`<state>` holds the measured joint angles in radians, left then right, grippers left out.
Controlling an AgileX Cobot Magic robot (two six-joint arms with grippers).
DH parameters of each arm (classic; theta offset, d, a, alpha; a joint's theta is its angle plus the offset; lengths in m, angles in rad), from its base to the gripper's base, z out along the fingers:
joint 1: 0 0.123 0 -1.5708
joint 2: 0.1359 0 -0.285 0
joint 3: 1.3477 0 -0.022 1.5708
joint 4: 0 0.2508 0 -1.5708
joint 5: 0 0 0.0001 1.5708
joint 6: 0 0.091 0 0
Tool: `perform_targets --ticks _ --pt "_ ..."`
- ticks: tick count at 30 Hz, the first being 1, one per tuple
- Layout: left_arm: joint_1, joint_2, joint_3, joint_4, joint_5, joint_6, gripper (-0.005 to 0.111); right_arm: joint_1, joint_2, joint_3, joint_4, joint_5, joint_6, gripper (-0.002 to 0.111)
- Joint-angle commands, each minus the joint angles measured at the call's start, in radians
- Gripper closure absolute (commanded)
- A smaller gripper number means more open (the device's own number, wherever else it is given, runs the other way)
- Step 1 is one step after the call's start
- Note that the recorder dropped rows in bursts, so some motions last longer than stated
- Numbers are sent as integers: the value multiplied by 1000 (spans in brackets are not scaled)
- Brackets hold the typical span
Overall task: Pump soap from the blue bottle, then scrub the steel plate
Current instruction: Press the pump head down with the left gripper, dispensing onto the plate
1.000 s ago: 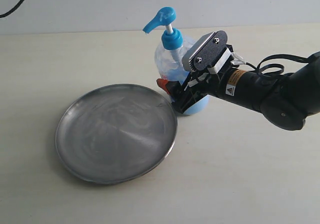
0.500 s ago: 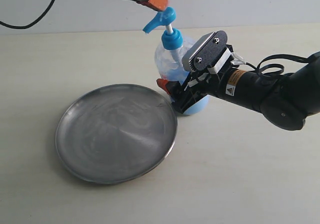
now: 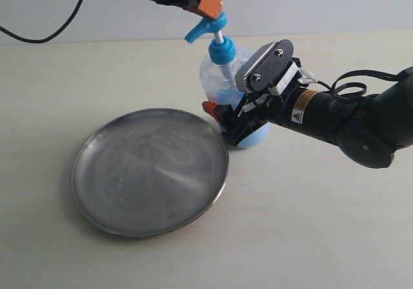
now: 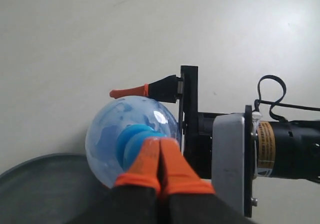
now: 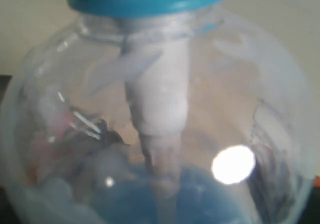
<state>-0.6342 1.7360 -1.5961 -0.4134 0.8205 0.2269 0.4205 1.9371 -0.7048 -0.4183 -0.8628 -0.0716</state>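
Note:
The blue bottle stands upright just behind the right rim of the steel plate. Pale blue soap fills its lower part. My right gripper reaches in from the right and is shut on the bottle's round body, which fills the right wrist view. My left gripper comes down from above with its orange fingertips pressed together. They rest on top of the blue pump head. The pump stem still stands raised. I see no soap smear on the plate.
The plate lies on a pale tabletop. A black cable hangs from the left arm at the back left. The right arm's black body and its cables stretch across the table to the right of the bottle.
My left gripper has come down from the top edge and moved right until its shut tips sit on the pump head. The bottle, plate and right arm have not moved.

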Motion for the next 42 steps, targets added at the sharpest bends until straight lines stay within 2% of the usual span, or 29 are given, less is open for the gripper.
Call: perform_targets --ticks 1,28,42 --pt "-5 1 -8 -3 -16 5 107 -2 -16 0 -3 -51 -7 108" --pt "-5 56 -8 18 64 3 107 -2 -16 0 -61 -97 49 108" --pt "-5 98 66 14 57 5 107 -2 -16 0 -74 -104 55 108"
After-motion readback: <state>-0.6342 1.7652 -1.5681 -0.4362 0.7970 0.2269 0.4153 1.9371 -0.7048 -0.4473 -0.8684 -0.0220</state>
